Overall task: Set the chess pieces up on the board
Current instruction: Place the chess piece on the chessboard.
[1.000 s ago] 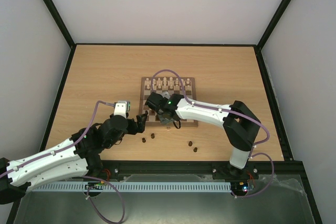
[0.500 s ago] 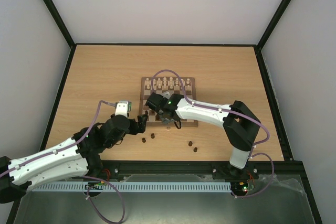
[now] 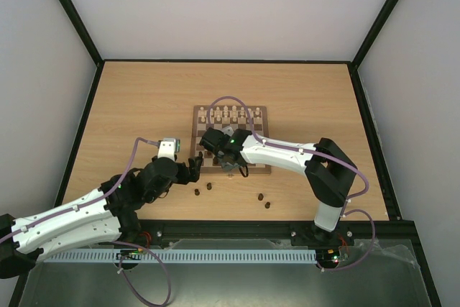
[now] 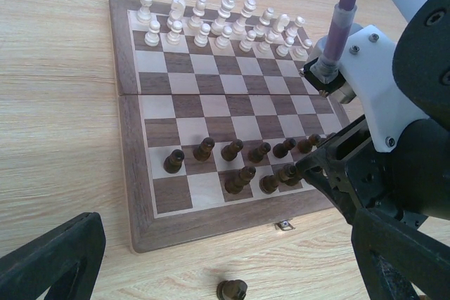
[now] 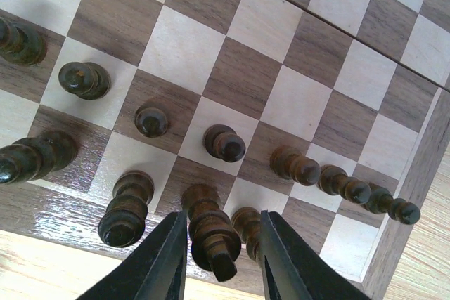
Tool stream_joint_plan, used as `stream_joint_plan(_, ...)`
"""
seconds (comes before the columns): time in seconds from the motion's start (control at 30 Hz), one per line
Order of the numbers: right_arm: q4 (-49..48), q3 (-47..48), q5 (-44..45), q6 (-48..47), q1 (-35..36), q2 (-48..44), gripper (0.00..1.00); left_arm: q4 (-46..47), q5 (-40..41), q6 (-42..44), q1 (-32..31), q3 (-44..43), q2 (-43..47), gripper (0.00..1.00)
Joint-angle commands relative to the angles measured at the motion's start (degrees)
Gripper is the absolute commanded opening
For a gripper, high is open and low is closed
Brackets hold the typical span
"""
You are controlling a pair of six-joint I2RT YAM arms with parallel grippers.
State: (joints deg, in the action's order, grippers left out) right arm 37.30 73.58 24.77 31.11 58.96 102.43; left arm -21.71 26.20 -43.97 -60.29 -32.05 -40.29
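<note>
Right pincer (image 5: pixel 223 217), pointing down, straddles a chessman (image 5: pixel 211 235).

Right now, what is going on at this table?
Dark pieces are being set up on a board. The right gripper hangs over the near rows, its fingers either side of a standing dark piece, with a small gap showing. The left gripper is wide open and empty beside the board's near left corner. Four more dark pieces are on the table.

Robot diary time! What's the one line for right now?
right claw: open around dark piece on edge row of board | left claw: open, empty, by board | four loose dark pieces on table
</note>
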Motion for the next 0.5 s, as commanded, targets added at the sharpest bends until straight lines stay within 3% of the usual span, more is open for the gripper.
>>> stream_joint_plan(0.0, 2.2, -0.6, 0.8, 0.3, 0.4, -0.8, 0.30, 0.9, 1.0, 0.4, 0.3, 0.1, -0.1, 0.99)
stream_joint_plan(0.47, 3.6, -0.4, 0.7, 0.6, 0.3, -7.3, 0.34, 0.7, 0.8, 0.5, 0.3, -0.3, 0.1, 0.99)
